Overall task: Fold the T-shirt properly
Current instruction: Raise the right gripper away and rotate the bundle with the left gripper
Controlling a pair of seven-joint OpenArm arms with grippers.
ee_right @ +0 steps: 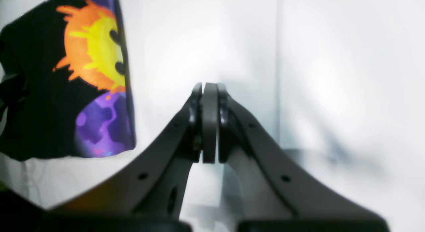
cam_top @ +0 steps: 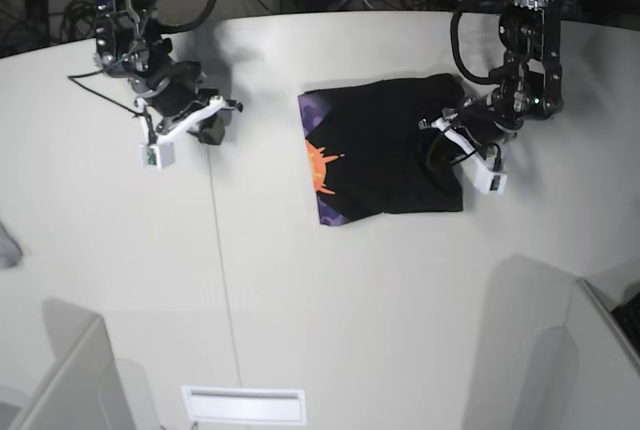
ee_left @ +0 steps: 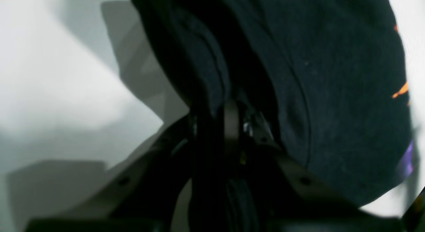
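The desk (cam_top: pixel 300 280) was a broad pale surface, bare around the garment. On it, right of centre in the base view, lay the T-shirt (cam_top: pixel 385 150), already folded into a compact dark block with its orange and purple print showing along the edge facing the right arm. It looked soft and light, several limp layers stacked; a block like that would likely sag and slide apart if lifted from one corner, so a hold along a doubled edge, pinching all layers together, seemed the safer place. The cloth appeared matte, not slippery.

The left gripper (ee_left: pixel 232 115) sat at the shirt's far edge, its jaws nearly together with black fabric bunched between and over them, so it was judged to be clamped on a fold of the shirt there. The right gripper (ee_right: pixel 209 122) hung over bare desk, well apart from the shirt, its jaws pressed together on nothing; the print (ee_right: pixel 96 56) showed off to one side in the wrist view.
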